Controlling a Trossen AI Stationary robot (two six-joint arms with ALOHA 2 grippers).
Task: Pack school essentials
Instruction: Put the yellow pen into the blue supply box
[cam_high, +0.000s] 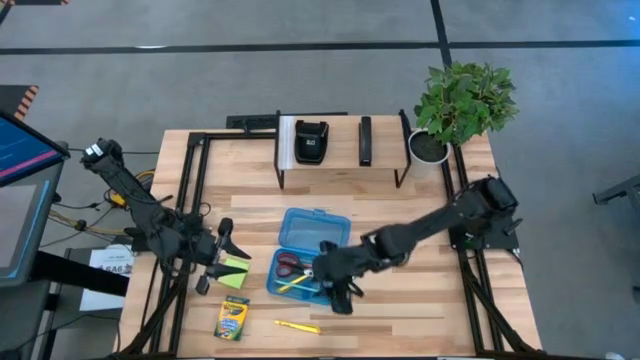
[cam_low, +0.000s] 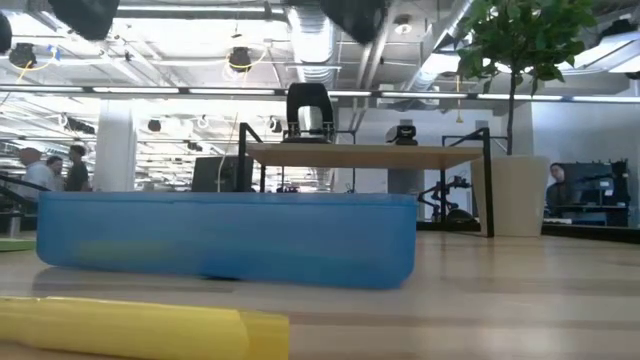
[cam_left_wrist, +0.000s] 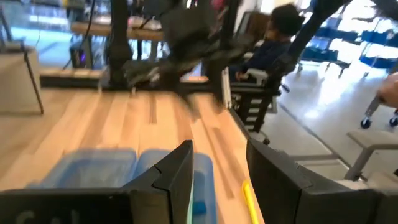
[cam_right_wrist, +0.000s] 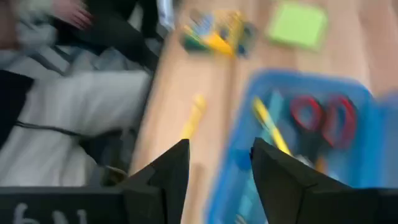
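Note:
A translucent blue case (cam_high: 310, 248) lies open mid-table; inside it are red-handled scissors (cam_high: 288, 264) and a yellow pencil (cam_high: 295, 284). The scissors (cam_right_wrist: 323, 118) and pencil (cam_right_wrist: 271, 127) also show in the right wrist view. My right gripper (cam_high: 338, 292) hovers open over the case's near right corner (cam_right_wrist: 221, 168). My left gripper (cam_high: 215, 262) is open (cam_left_wrist: 217, 180) at the table's left, high above the green sticky-note pad (cam_high: 236, 272); it does not touch the pad. The crayon box (cam_high: 231, 318) and yellow highlighter (cam_high: 297, 326) lie flat near the near edge.
A black metal rack (cam_high: 340, 150) with black devices stands at the far edge, with a potted plant (cam_high: 462, 100) at the far right corner. The highlighter (cam_low: 140, 325) lies in front of the case (cam_low: 230, 235) in the low view. A person (cam_right_wrist: 74, 93) sits by the near edge.

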